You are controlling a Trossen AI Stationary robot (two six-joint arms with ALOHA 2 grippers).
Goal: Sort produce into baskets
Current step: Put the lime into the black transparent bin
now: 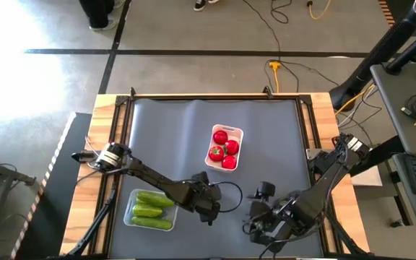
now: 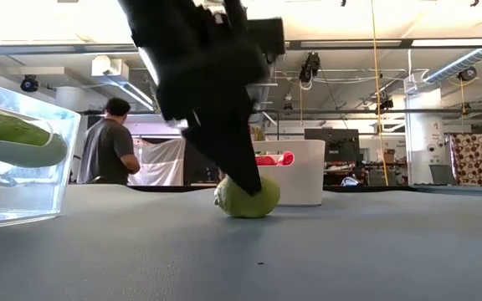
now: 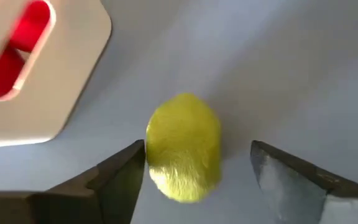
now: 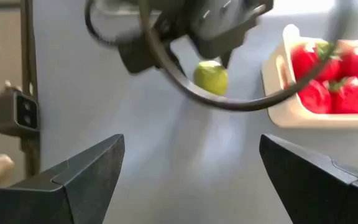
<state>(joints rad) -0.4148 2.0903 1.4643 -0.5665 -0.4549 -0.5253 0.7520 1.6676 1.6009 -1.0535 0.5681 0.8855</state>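
A light-green lime lies on the grey mat near the table's front middle. My left gripper is open, slanting down over it with one finger on each side; the lime also shows in the low view. The white tray holds red tomatoes in mid-table. The clear tray at front left holds green cucumbers. My right gripper hangs open and empty above the mat at front right. My left gripper has one finger close against the lime's side; I cannot tell whether it touches. The other finger stands clear of the lime. The lime rests on the mat.
A black metal frame borders the mat. Bare mat lies at far left. A person stands in the room behind the table. My left arm's cable loop hangs near the lime.
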